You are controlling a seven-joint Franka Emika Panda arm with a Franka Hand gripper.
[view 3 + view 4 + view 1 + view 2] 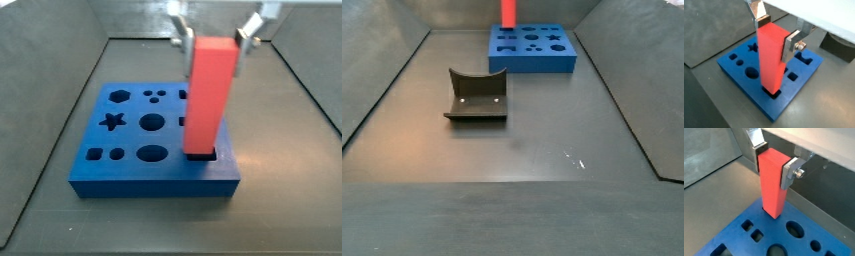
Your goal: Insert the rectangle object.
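Here, 1 hand (776, 31) clamped on 1 red block (773, 57), upright just above 1 blue board (737, 67).

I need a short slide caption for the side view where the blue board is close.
Gripper holds the red rectangle object upright, its lower end just above a hole of the blue board.

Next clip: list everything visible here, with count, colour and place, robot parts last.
Red block: 1, red, upright, lower end just above a rectangular hole at the blue board's edge, held at the top.
Blue board: 1, blue, on the floor, with star, round and other shaped holes.
Curved block: 1, dark olive, on the floor apart from the board.
Gripper: 1, silver fingers, above the board, shut on the red block's upper end.
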